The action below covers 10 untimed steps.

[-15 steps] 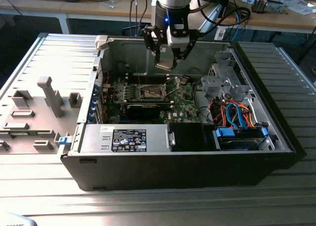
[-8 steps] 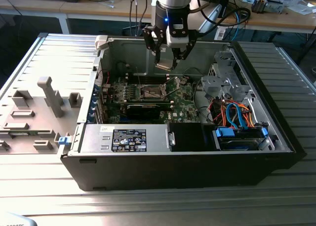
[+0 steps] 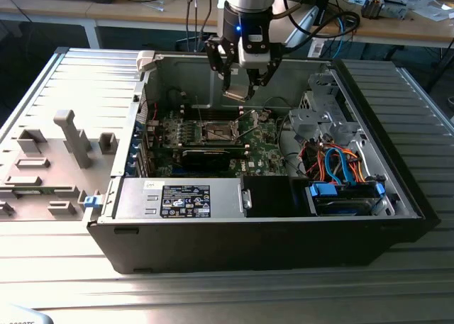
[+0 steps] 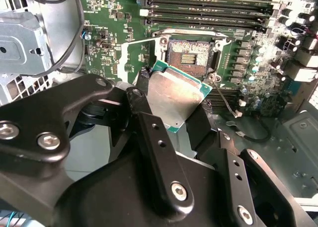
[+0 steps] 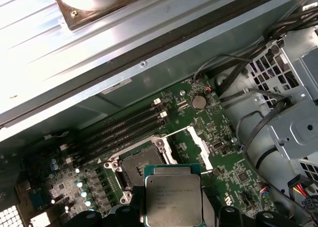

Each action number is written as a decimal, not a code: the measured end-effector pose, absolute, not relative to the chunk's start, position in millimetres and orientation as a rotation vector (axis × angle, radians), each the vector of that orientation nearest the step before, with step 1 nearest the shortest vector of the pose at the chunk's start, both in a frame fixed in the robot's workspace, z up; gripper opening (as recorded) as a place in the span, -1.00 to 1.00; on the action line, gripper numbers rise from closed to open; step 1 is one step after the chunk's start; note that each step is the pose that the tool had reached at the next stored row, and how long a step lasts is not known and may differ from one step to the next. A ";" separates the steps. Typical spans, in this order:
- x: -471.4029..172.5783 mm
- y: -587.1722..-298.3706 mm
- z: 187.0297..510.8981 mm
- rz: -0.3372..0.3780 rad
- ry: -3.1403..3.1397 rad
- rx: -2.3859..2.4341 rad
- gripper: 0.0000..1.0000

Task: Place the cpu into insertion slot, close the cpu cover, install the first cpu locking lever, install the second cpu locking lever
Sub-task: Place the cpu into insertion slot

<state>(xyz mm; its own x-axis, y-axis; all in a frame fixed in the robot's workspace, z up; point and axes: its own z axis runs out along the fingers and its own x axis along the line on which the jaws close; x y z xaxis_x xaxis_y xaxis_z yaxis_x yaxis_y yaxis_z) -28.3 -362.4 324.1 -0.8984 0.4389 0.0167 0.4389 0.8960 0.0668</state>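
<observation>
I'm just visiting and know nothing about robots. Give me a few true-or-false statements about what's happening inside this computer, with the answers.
1. The gripper holds the cpu between its fingers. True.
2. The cpu already sits in the insertion slot. False: the slot is empty, and the cpu hangs above the motherboard.
3. The cpu cover is shut over the slot. False: it is swung open, leaving the slot's contacts bare.
4. The computer case lies open, showing the green motherboard. True.
5. Orange and blue cables lie in the case toward the exterior view's right. True.
</observation>
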 end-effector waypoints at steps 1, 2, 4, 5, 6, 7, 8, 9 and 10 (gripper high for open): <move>-28.3 -362.4 324.1 -0.108 -3.057 -0.712 0.09; -28.3 -362.4 324.1 -0.108 -3.056 -0.715 0.09; -28.3 -362.4 324.1 -0.107 -3.054 -0.726 0.09; -28.3 -362.4 324.1 -0.107 -3.053 -0.730 0.09; -28.3 -362.4 324.1 -0.106 -3.052 -0.736 0.09; -28.3 -362.5 324.1 -0.106 -3.051 -0.741 0.09; -28.3 -362.4 324.0 -0.106 -3.050 -0.748 0.09; -28.3 -362.4 324.0 -0.106 -3.048 -0.753 0.09; -28.3 -362.4 324.0 -0.106 -3.047 -0.758 0.09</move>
<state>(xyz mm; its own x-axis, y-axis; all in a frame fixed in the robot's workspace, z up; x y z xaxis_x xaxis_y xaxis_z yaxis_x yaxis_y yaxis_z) -28.3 -362.4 324.0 -0.8836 0.4680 0.0160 0.4680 0.8813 0.0653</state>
